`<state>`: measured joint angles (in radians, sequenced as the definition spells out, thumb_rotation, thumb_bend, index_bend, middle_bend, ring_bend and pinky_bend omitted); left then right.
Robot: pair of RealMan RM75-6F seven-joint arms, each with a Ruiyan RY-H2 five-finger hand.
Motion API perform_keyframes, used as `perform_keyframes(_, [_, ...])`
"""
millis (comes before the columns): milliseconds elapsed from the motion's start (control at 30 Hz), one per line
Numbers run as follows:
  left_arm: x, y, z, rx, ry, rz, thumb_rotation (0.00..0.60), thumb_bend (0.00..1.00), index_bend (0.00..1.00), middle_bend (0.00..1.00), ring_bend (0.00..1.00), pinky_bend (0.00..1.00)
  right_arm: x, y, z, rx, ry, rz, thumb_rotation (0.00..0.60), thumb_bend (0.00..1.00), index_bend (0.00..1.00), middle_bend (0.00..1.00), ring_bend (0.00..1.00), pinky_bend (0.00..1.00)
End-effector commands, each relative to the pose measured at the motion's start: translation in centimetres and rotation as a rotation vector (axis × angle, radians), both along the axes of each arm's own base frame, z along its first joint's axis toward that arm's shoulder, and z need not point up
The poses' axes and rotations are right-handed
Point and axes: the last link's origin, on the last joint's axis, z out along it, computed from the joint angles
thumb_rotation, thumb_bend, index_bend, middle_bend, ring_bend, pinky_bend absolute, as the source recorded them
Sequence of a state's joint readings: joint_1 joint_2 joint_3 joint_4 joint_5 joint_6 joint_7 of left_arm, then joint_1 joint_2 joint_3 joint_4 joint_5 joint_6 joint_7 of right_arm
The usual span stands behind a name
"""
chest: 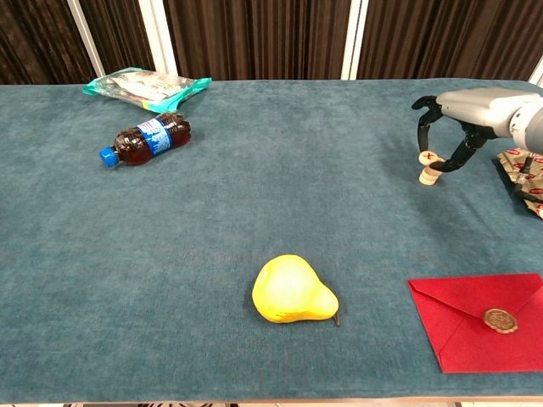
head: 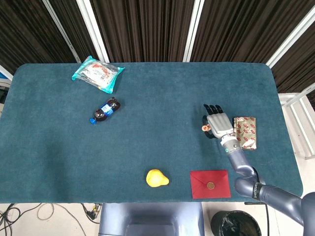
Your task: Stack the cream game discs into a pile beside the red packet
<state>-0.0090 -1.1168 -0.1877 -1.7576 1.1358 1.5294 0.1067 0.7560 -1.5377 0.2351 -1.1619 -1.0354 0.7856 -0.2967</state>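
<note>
I see the table (head: 162, 93), covered with teal cloth. On it lie a teal snack bag (head: 97, 73), a small bottle (head: 105, 110), a yellow pear (head: 157, 178), a red envelope (head: 210, 184), the red packet (head: 244, 132) and a pile of cream discs (chest: 429, 169).

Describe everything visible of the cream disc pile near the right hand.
The cream disc pile is a small stack of pale round game pieces standing upright on the teal table, left of the patterned red packet. The top disc bears a red mark and sits slightly tilted, between the fingers of the right hand, which arches over it. How many discs it holds is too small to tell.
</note>
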Motion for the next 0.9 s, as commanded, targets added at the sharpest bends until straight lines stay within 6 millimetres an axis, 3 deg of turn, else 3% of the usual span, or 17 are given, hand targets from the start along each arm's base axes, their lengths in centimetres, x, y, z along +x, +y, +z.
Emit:
perform_keyframes(33, [0.01,0.00,0.04,0.002,0.000,-0.001,0.600,0.63,0.05,0.00,0.00,0.00,-0.20,-0.21,-0.16,0.000,0.008,-0.011,0.600,0.41,0.56,0.00,0.00,0.00])
perform_keyframes(900, [-0.02,0.00,-0.03,0.000,0.001,0.003,0.600,0.63,0.05,0.00,0.00,0.00,-1.05,-0.97,0.52,-0.023,0.011,-0.058,0.600,0.41,0.56,0.00,0.00,0.00])
